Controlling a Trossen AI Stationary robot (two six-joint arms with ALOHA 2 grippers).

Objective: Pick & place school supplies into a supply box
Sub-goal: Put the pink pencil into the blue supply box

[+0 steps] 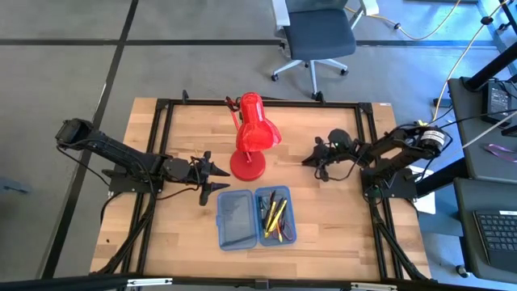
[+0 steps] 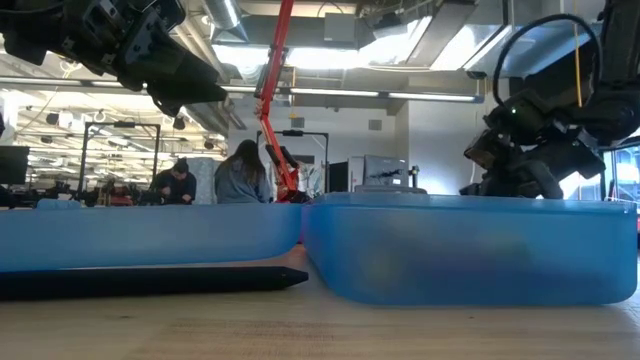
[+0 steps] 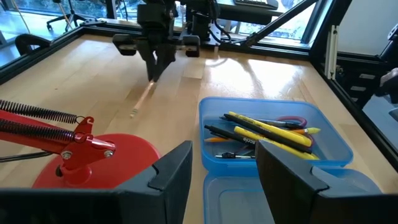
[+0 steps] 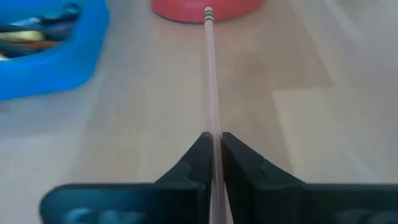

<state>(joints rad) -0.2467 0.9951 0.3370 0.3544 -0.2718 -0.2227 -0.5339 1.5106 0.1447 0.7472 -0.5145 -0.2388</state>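
Observation:
The supply box (image 1: 257, 217) lies open on the table near the front, its right half holding several pens and pencils (image 3: 267, 132) and its left half (image 1: 236, 218) bare. My right gripper (image 4: 213, 146) is to the right of the red lamp's base and is shut on a wood-tone pencil (image 4: 210, 74). It also shows in the left wrist view, the right gripper (image 3: 153, 73) with the pencil (image 3: 142, 99) slanting down from it. My left gripper (image 3: 217, 168) hovers open left of the lamp base, above the box's far left corner, holding nothing. My right gripper pinches the pencil's shaft (image 4: 213, 138) between its two fingers. The fingers come from the table's right, slanting down, and lie along the pencil. The pencil sticks out ahead of them toward the lamp base, its banded end (image 4: 208, 11) low over the table; whether that end touches the wood I cannot tell.
A red desk lamp (image 1: 254, 133) stands mid-table, its round base (image 1: 248, 166) between the two grippers. A long dark pen-like thing (image 2: 150, 281) lies on the table in front of the box's near wall. Bare wood lies right of the box.

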